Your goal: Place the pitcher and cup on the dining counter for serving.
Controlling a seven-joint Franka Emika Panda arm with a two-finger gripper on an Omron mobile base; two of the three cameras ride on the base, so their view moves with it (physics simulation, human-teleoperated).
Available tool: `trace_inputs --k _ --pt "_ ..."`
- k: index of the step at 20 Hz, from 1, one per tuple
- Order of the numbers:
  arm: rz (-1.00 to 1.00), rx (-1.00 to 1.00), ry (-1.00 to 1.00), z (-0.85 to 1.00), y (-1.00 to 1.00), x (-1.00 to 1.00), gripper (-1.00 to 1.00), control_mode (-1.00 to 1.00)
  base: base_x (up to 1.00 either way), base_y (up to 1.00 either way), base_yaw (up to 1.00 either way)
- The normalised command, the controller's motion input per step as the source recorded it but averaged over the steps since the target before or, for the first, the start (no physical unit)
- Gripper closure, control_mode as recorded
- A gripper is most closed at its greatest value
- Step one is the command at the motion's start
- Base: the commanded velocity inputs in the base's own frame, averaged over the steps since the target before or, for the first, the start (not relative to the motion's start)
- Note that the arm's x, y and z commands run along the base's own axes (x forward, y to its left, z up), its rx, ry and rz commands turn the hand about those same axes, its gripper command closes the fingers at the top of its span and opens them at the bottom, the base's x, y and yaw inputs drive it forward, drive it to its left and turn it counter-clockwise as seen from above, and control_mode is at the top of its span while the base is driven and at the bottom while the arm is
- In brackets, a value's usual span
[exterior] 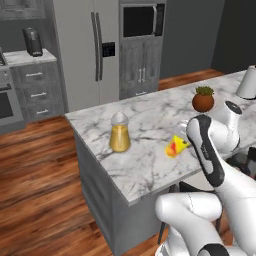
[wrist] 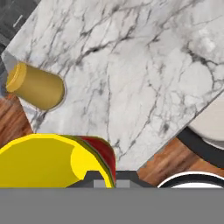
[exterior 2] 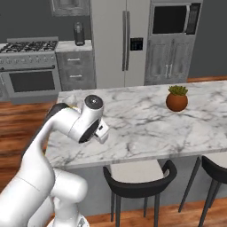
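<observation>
Two things of mine sit on the marble table [exterior: 150, 165], and I take them from left to right. In the left base view the pitcher [exterior: 119, 132] stands upright left of centre in the frame, amber liquid filling its wide lower part, on the table near its left edge. To its right, just right of centre, the cup [exterior: 176, 146] is tilted, its red-orange mark facing the camera, close against the dark-edged link of my arm and well apart from the pitcher. Further right and higher in the frame a brown plant pot [exterior: 203, 101] with green leaves stands upright on the same table.

In the hand view the pitcher [wrist: 37, 87] lies at the left edge, its base toward the centre of the frame. Below it, filling the lower left, the cup [wrist: 43, 164] shows its yellow mouth, with its red-marked wall running down to my pincer [wrist: 110, 179] at bottom centre. My pincer is pressed almost fully together, and it pinches that thin wall of the cup between its tips. Bare veined marble [wrist: 131, 65] covers the middle and top of the frame. At the right edge a stool seat [wrist: 212, 127] with a dark rim shows beyond the table's edge, over wooden floor [wrist: 162, 168].

In the right base view the plant pot [exterior 2: 177, 101] stands right of centre on the table [exterior 2: 142, 128].
</observation>
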Motion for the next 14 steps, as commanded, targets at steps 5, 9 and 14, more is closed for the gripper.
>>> trace_inputs --k 5,9,14 --pt "-0.19 0.00 0.29 0.00 -0.11 0.90 1.00 -1.00 0.00 0.00 0.00" --pt "0.00 0.00 0.13 -0.05 0.00 0.12 1.00 -1.00 0.00 0.00 0.00" --pt "-0.06 0.00 0.05 -0.46 0.00 0.79 1.00 -1.00 0.00 0.00 0.00"
